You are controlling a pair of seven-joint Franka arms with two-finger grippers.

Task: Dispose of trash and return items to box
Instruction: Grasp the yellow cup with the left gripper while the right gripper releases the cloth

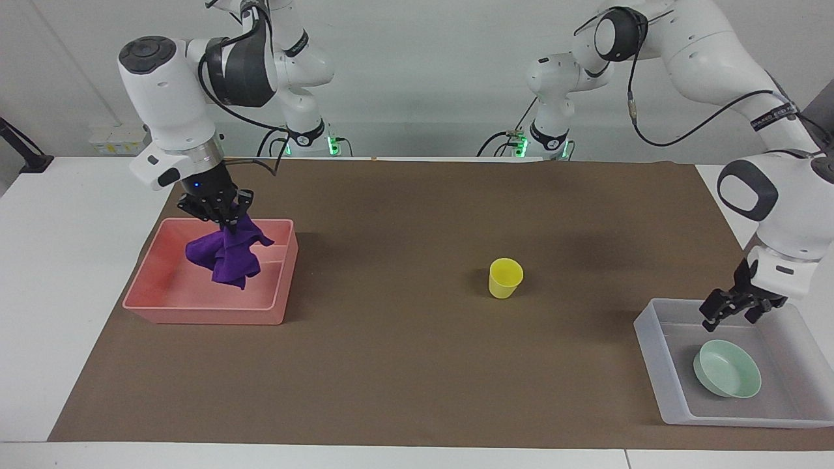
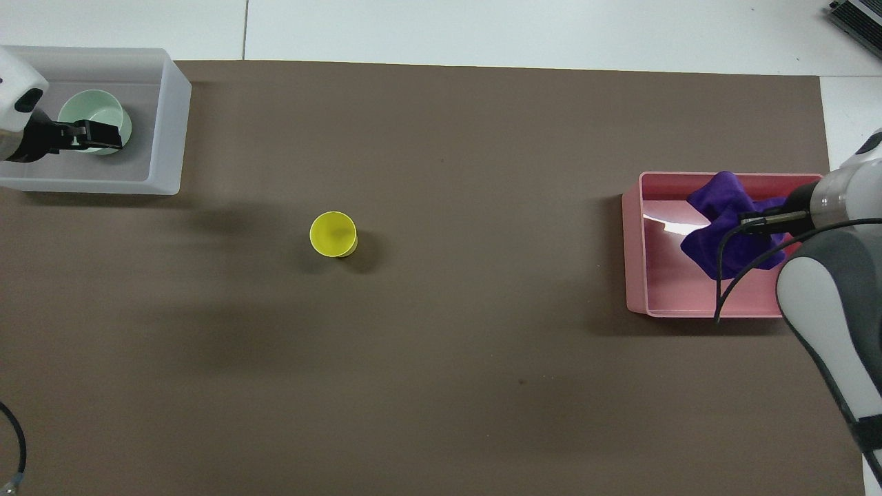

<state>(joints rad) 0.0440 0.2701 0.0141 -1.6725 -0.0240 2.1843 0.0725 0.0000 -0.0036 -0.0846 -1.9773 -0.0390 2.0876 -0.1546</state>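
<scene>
Purple cloth [image 1: 228, 254] hangs pinched in your right end effector [image 1: 218, 213], over the pink bin [image 1: 153, 286]. Let go only once the whole cloth hangs inside the rim, so that no corner drapes over a wall. The yellow cup [image 1: 505, 278] stands on the tabletop [image 1: 404, 365] between the bin and the grey box [image 1: 658, 384], nearer to the box. Your left end effector [image 1: 733, 307] is open and empty above the box, where the green bowl [image 1: 728, 369] already lies; the cup looks like its next pick.
</scene>
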